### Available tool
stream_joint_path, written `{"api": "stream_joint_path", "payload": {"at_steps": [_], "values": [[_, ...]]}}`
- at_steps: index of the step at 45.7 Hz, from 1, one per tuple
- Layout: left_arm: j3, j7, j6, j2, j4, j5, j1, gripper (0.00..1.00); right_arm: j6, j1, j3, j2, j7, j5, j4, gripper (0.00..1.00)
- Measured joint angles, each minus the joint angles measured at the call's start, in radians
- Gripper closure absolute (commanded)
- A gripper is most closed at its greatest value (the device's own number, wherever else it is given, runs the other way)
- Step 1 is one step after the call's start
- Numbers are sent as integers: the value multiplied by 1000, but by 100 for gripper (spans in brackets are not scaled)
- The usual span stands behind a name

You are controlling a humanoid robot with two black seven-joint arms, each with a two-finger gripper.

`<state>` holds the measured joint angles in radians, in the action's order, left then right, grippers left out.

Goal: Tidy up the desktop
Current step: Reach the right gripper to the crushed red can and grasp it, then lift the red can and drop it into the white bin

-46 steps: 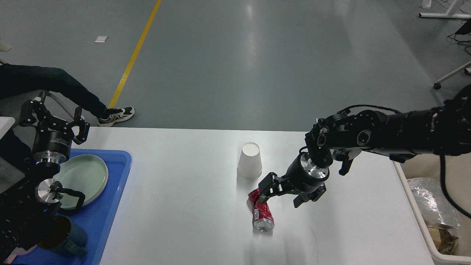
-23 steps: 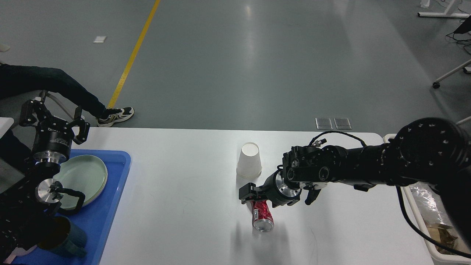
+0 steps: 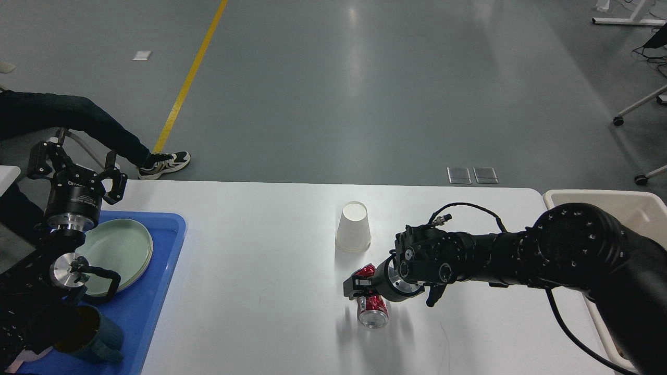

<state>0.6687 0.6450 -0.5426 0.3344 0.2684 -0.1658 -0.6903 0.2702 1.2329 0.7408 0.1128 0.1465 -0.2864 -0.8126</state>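
Observation:
The desktop is a large white tabletop. A crushed red can lies on it right of centre. My right gripper reaches in from the right, low over the middle of the can, with red showing above and below its dark fingers. I cannot tell whether they grip the can. An upturned white paper cup stands just behind the can. My left gripper is open and empty, held above the far end of the blue tray.
The blue tray at the left holds stacked pale green plates and a dark teal mug. A beige bin stands off the table's right end. A seated person's leg and shoe are beyond the far left corner.
My right arm has lowered and swung left, bringing its gripper from beside the can's far end down across the can. The can, cup and left arm have stayed put.

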Motion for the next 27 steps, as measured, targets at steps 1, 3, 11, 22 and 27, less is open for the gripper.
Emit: {"api": "stream_joint_path", "payload": {"at_steps": [1, 3, 11, 22, 27], "values": [[0, 0, 0, 0, 0, 0, 0, 4, -1, -1, 0, 0, 0, -4, 0, 46], [0, 0, 0, 0, 0, 0, 0, 4, -1, -4, 0, 0, 0, -9, 0, 67], [0, 1, 0, 0, 0, 0, 0, 4, 10, -5, 16, -1, 1, -15, -1, 100], [0, 1, 0, 0, 0, 0, 0, 4, 21, 9, 30, -10, 6, -12, -7, 100], [0, 1, 0, 0, 0, 0, 0, 4, 30, 24, 27, -43, 6, -11, -16, 100]]}}
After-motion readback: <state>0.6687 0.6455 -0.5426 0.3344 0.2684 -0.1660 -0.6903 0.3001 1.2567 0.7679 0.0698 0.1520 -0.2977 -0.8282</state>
